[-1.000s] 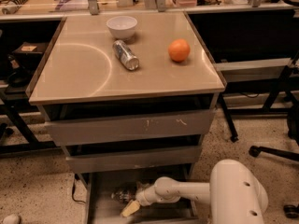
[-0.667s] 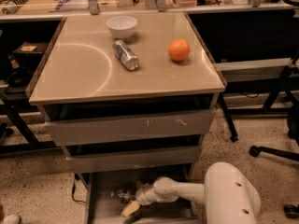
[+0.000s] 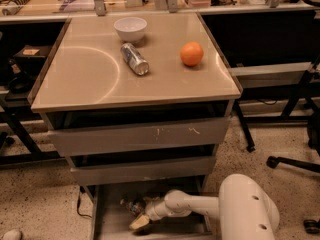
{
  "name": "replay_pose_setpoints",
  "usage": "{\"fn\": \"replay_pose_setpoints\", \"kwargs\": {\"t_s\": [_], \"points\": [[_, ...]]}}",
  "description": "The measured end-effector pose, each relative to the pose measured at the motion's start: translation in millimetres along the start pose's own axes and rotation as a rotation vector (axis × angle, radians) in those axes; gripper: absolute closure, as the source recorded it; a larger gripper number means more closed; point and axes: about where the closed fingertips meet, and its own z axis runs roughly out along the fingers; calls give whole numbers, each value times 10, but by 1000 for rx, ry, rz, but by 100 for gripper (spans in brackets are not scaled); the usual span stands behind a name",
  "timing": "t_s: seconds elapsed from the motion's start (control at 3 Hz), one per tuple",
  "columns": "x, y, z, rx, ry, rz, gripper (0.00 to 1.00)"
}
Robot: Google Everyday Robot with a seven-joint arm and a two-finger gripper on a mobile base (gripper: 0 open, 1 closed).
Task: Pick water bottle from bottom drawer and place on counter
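**Arm housing [image 3: 247,204] shifted slightly left; gripper [image 3: 140,223] unmoved**

You see the gripper low in the bottom drawer [image 3: 111,223], just beside the water bottle [image 3: 131,205] on the drawer floor. You cannot tell whether it is grasping or released. The counter [image 3: 85,79] carries a bowl [image 3: 130,28], can [image 3: 135,59] and orange [image 3: 192,53].

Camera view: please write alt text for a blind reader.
The robot's gripper is low in the open bottom drawer, close to the water bottle. On the counter above are a white bowl, a silver can and an orange.
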Motion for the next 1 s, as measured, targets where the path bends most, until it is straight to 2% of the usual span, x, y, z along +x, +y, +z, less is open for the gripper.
{"fn": "replay_pose_setpoints", "kwargs": {"t_s": [1.0], "points": [[0, 1, 0, 0, 0, 0, 89]]}}
